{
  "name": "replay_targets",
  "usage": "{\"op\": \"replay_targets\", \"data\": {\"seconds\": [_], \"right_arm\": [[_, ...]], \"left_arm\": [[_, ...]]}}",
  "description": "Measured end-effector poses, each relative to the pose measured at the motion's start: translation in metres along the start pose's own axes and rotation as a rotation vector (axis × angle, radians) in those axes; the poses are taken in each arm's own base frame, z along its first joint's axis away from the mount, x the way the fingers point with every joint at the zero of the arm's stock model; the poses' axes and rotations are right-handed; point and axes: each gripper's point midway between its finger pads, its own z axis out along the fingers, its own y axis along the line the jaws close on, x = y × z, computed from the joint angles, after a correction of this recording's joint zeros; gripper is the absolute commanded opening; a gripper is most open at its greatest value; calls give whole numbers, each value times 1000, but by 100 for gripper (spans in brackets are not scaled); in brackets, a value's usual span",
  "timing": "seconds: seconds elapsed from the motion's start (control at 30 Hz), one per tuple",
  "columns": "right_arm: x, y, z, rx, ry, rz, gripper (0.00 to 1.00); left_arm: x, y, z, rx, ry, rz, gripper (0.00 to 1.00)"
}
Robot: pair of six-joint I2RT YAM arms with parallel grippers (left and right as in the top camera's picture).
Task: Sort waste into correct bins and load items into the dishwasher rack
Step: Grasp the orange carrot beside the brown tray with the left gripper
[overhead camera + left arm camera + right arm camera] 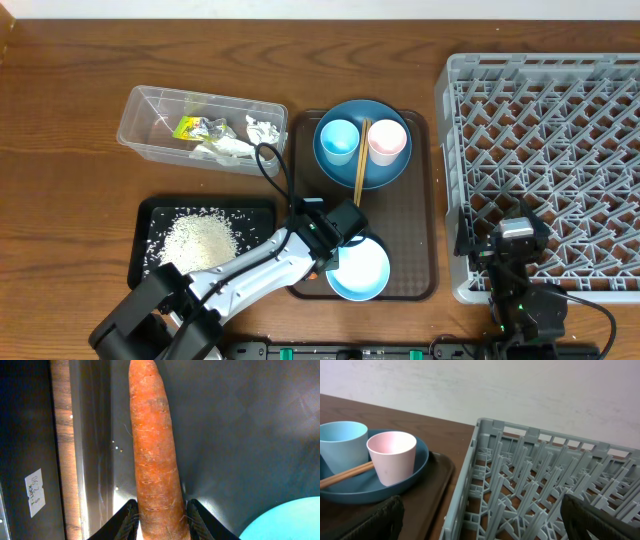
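My left gripper [161, 512] is part open around an orange carrot piece [152, 445], lying on the brown serving tray [235, 435] beside the pale bowl [290, 522]. Seen from overhead, that gripper [322, 262] sits at the bowl's [360, 270] left edge. My right gripper [485, 520] stands open with nothing in it, above the front-left corner of the grey dishwasher rack [530, 470]. The dark-blue plate [385, 175] carries a light-blue cup [338, 140], a pink cup [387, 142] and wooden chopsticks [361, 170].
The clear tub [140, 125] at the back left holds a yellow-green wrapper [190, 127] and white tissue [262, 130]. The black tray [145, 215] in front of it holds white rice [200, 240]. The rack [560, 150] fills the right side.
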Motion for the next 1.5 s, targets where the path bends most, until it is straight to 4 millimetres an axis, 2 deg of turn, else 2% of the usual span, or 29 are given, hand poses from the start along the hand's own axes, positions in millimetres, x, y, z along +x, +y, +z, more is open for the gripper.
{"op": "replay_targets", "data": {"seconds": [0.77,1.1,1.5], "right_arm": [[0,0,0,0,0,0,99],[0,0,0,0,0,0,99],[0,0,0,0,0,0,99]], "left_arm": [[-6,3,1,8,5,-25,35],[-16,-3,-25,89,-60,-12,40],[-16,-3,-23,83,-54,-5,42]]}}
